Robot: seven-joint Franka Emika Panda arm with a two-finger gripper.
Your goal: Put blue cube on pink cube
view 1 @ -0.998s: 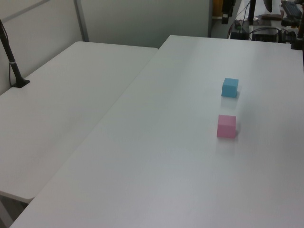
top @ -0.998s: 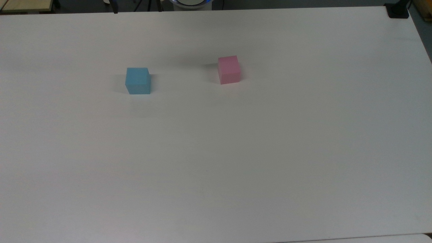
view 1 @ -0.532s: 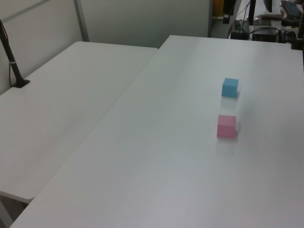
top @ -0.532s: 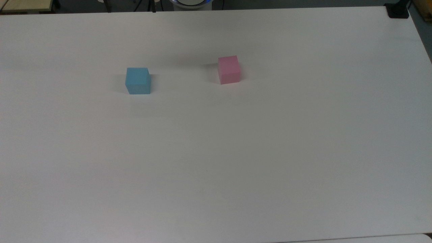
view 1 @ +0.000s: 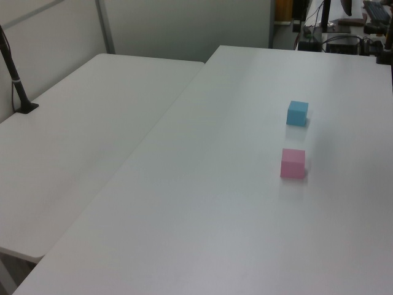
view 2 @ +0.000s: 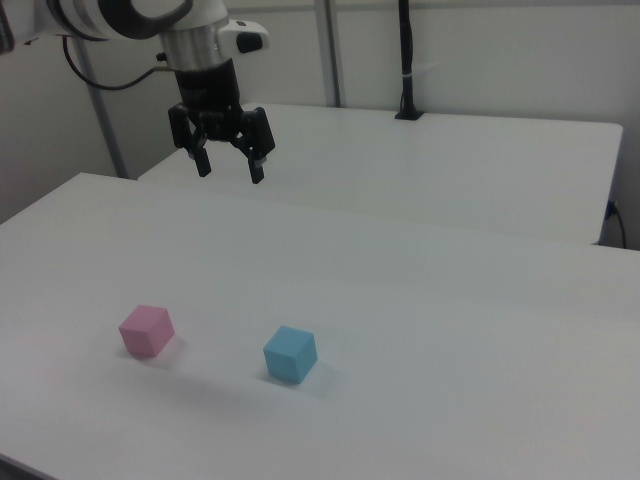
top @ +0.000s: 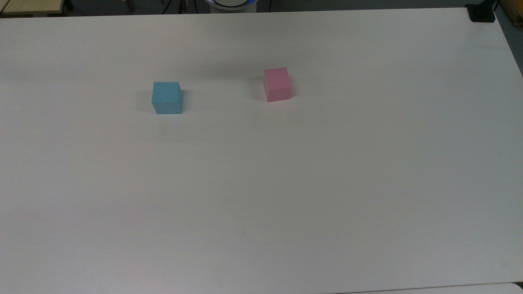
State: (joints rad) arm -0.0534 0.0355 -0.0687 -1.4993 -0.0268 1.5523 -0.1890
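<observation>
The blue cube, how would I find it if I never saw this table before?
Look at the big white table; two small cubes sit on it, apart from each other. In the top view the blue cube is the one on the top view's left, and in the right view it sits on the right view's right. Its neighbour, the pink cube, has the same size and shape, so colour tells them apart.

A white table adjoins a second white table carrying a black pole.
</observation>
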